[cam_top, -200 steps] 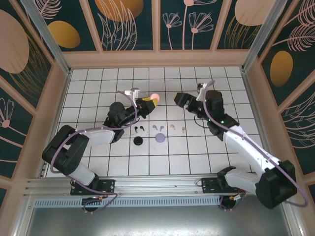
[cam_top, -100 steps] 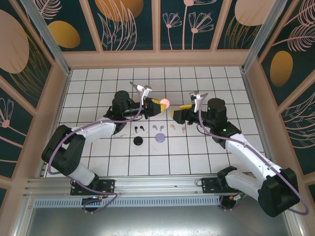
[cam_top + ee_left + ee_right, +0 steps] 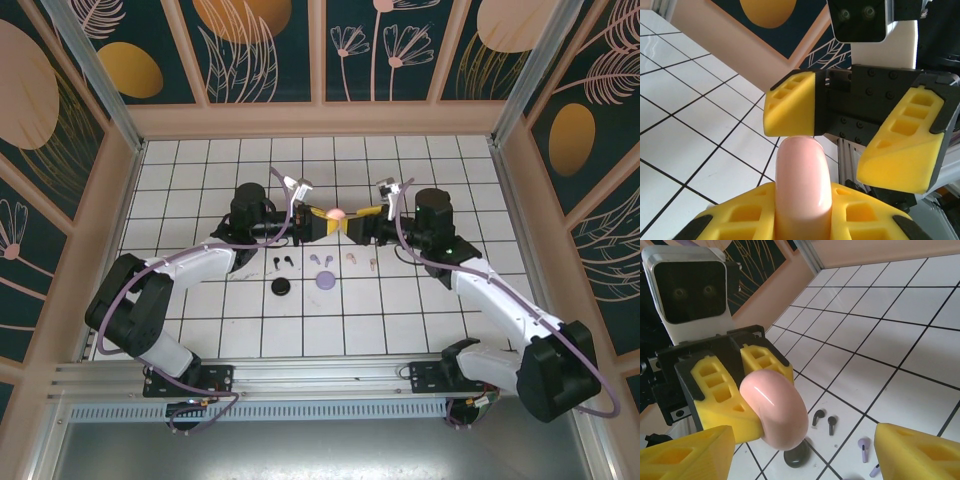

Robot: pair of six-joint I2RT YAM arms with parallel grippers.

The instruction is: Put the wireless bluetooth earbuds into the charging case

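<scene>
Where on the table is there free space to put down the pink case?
Free: the far tile rows along the back wall, and the near rows between the black case, the lilac case and the front rail. Crowded: the middle strip, where the black earbuds, lilac earbuds and pale pink earbuds lie just beyond the cases.

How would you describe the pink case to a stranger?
Look over the middle of the tiled table, where both arms meet. The pink case is pinched in the left gripper, off the tiles; the black case and the lilac case lie flat.
</scene>
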